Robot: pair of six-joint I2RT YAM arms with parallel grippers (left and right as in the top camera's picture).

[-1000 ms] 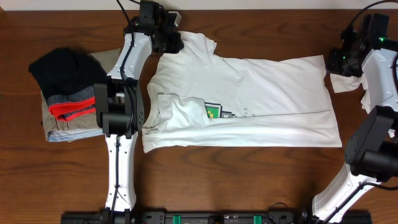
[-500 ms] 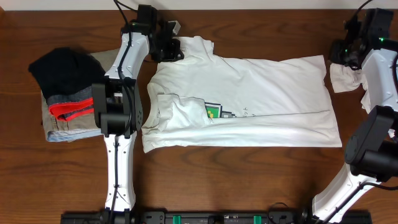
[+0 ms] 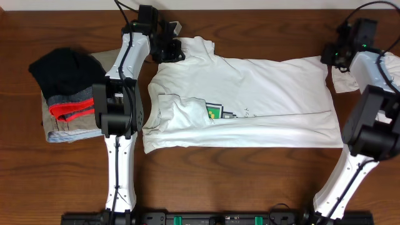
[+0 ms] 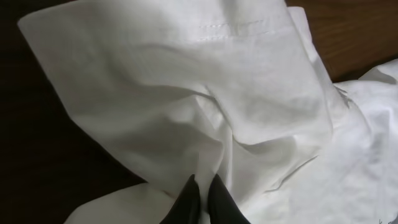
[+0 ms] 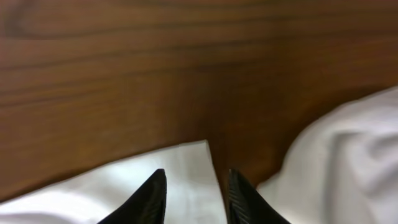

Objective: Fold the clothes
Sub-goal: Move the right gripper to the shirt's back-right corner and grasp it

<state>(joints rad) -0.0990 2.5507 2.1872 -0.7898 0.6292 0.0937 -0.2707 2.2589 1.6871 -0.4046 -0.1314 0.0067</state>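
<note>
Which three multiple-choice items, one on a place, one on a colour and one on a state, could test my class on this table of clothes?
1. On which side of the white T-shirt does the stack of clothes lie?
A. the left arm's side
B. on top of it
C. the right arm's side

2. The trim on the stack's grey piece is:
A. blue
B. red
C. yellow

3. The left gripper is:
A. open over bare wood
B. shut on a black piece
C. shut on the T-shirt's sleeve

Key:
1 A, the overhead view shows the stack on that side.
2 B, a red band shows there.
3 C, the left wrist view shows closed fingers pinching white cloth.
</note>
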